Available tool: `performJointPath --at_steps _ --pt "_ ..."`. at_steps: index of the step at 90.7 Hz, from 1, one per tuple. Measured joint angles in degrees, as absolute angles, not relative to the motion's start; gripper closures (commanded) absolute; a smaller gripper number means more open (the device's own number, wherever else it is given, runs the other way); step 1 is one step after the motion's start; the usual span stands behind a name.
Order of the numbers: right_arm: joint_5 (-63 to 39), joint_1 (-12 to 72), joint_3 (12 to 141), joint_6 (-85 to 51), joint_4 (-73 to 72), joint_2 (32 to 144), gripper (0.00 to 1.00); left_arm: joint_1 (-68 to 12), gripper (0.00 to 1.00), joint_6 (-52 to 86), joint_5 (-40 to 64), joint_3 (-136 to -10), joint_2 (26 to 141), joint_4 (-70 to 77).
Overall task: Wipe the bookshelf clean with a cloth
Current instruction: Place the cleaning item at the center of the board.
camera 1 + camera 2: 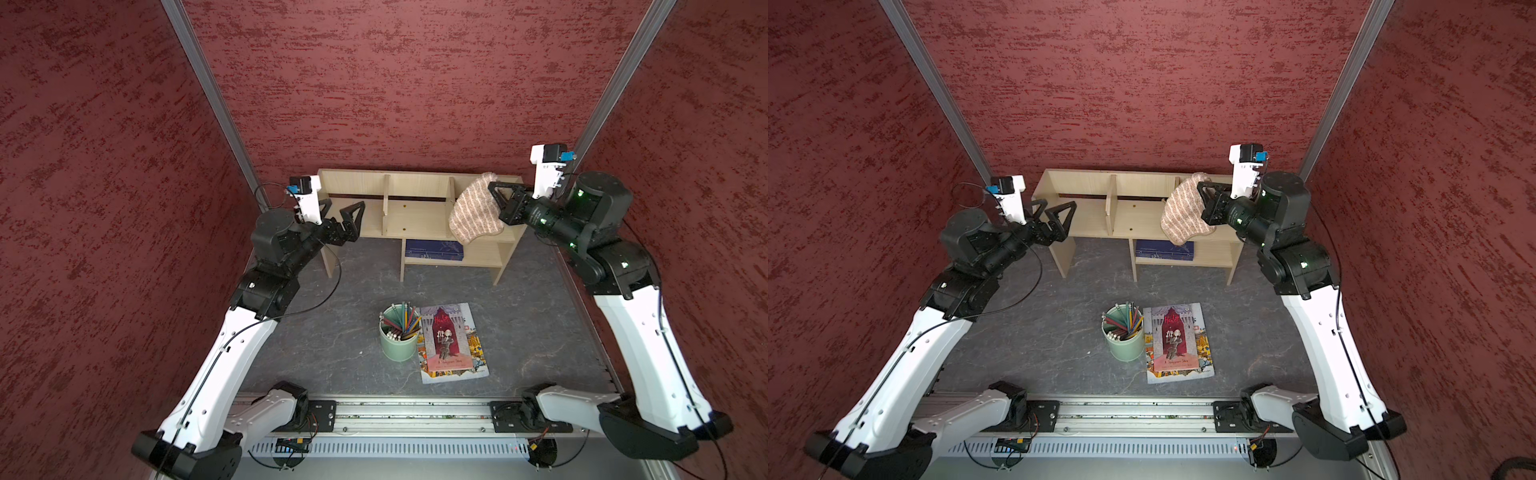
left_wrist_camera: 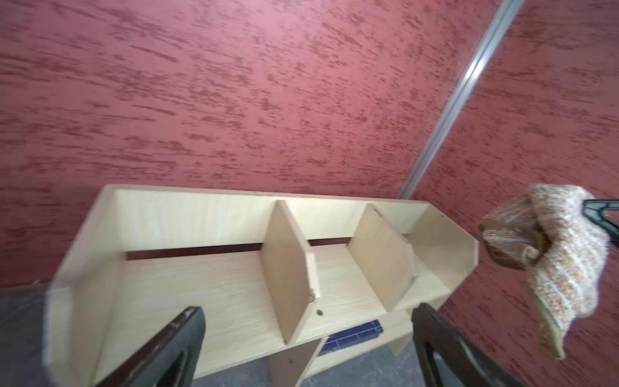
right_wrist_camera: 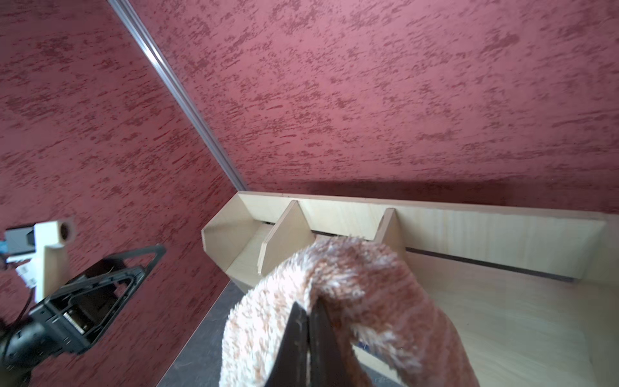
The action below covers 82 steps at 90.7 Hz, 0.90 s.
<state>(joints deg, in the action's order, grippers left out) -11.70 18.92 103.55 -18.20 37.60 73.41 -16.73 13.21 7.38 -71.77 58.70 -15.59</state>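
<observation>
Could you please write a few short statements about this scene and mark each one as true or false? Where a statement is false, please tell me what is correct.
1. The right gripper is shut on the cloth. True.
2. The left gripper is open and holds nothing. True.
3. The cloth lies flat on the table. False: it hangs from the right gripper at the right end of the bookshelf.
4. The green pencil cup stands on the bookshelf. False: it stands on the table, beside the illustrated book.
5. A blue book lies on the bookshelf's lower shelf. True.
</observation>
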Motion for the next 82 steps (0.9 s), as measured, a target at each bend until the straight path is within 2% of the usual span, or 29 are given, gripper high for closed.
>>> performJointPath --at_steps 10,19,54,64,76,80,82 --pt "-8.08 18.92 104.18 -17.43 38.65 76.44 1.00 -13.52 0.00 13.69 4.49 -66.94 55.42 -18.52" --pt "-6.33 18.92 97.97 -16.47 38.87 75.79 1.00 -12.47 0.00 14.90 1.50 -62.39 53.15 -21.96" --pt "2.70 20.84 66.37 -15.27 43.31 48.73 1.00 -12.16 0.00 21.50 -7.25 -51.48 50.17 -29.32" --pt "6.17 20.88 57.71 -18.87 42.61 49.54 1.00 -12.16 0.00 23.22 -11.35 -50.50 50.02 -29.21" --pt "10.90 20.84 47.66 -24.16 41.45 55.99 1.00 -12.14 0.00 23.90 -16.36 -48.16 50.33 -27.33" --pt "11.86 20.49 45.74 -25.32 41.32 58.52 0.89 -12.12 0.00 24.27 -18.13 -47.59 51.09 -26.74" --pt "12.16 20.29 45.01 -25.93 41.23 59.79 0.77 -12.10 0.00 24.53 -18.90 -47.44 51.55 -26.55"
